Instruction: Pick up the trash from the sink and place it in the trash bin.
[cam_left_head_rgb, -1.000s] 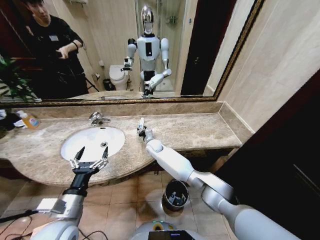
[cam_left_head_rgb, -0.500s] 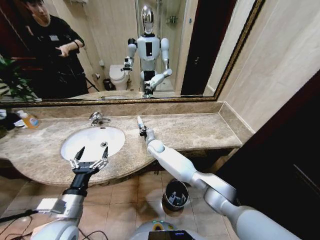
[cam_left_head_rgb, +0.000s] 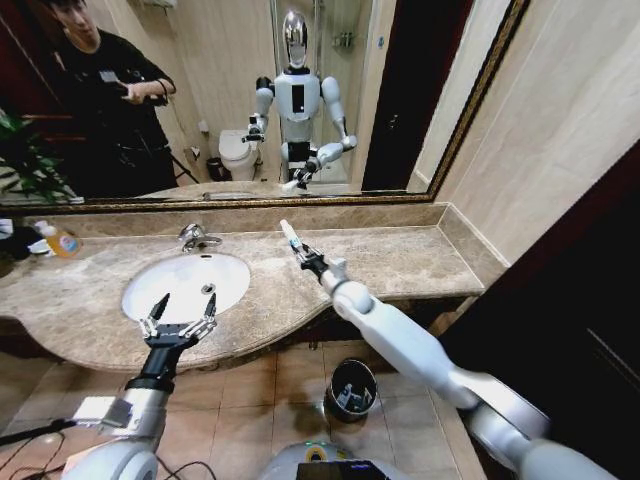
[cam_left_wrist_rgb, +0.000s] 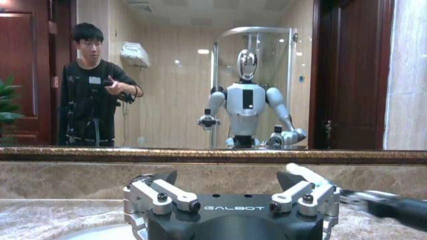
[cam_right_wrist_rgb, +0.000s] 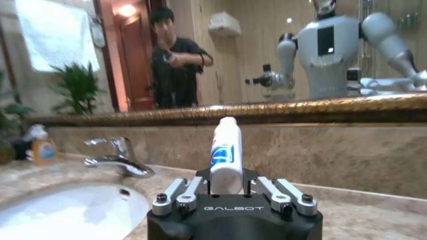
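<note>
Right gripper (cam_left_head_rgb: 303, 254) was clamped on a white tube (cam_left_head_rgb: 291, 236) above the counter (cam_left_head_rgb: 400, 262) — best swing it slowly over the bin (cam_left_head_rgb: 351, 388) below; left gripper (cam_left_head_rgb: 180, 318) hung open by the sink (cam_left_head_rgb: 186, 283)

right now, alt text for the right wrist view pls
The right gripper holds a white, blue-marked tube upright above the marble countertop. The white sink and chrome faucet sit beside it, below a mirror.

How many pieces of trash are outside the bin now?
1: a tube in the right gripper, above the counter beside the sink. The open left gripper may hide part of the sink.
</note>
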